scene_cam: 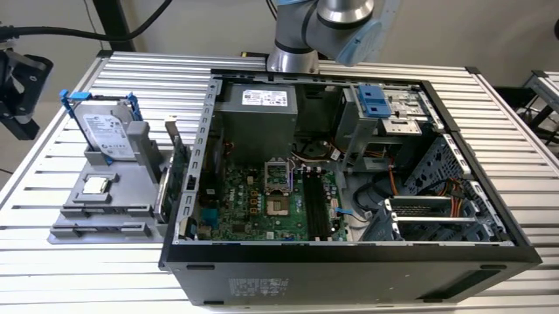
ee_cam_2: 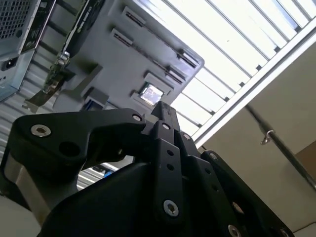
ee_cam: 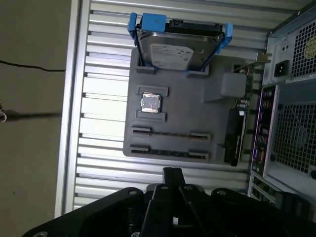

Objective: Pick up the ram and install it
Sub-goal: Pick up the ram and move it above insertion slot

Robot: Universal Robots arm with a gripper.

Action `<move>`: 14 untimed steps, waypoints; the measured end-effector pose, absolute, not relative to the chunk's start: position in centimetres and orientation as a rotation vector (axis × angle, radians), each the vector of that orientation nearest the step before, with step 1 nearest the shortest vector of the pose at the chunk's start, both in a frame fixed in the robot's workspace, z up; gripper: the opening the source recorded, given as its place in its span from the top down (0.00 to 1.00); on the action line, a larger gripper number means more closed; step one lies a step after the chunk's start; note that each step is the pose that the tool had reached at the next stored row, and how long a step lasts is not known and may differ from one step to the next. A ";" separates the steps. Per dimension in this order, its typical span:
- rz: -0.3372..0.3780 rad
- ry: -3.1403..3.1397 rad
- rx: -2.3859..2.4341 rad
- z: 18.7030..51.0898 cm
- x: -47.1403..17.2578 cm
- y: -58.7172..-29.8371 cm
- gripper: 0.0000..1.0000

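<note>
Robot hand (ee_cam: 173, 172), clenched on nothing, hangs above the table (ee_cam: 98, 64) near a grey holder (ee_cam: 197, 116). The ram (ee_cam: 168, 152) seems to be the thin dark strip standing on edge in one of the holder's long slots, near a hard drive (ee_cam: 173, 49) and a small silver chip (ee_cam: 150, 102). Beside the holder, an open computer case (scene_cam: 349, 261) shows a motherboard (scene_cam: 253, 209) whose black slots (scene_cam: 316, 208) look unfilled, so pickup and installation both appear undone.

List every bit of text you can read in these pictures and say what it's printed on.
hard drive label: has print, too small to read.
power supply sticker: has print, blurred, unreadable.
case wall sticker: has faint print, unreadable.
No text is clear enough to quote.
</note>
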State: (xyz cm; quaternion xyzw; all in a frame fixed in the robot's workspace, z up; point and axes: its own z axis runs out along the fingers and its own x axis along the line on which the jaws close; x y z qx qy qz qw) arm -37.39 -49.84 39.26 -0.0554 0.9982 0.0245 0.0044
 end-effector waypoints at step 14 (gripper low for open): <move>0.078 3.093 -0.523 39.3 -37.4 -49.8 1.00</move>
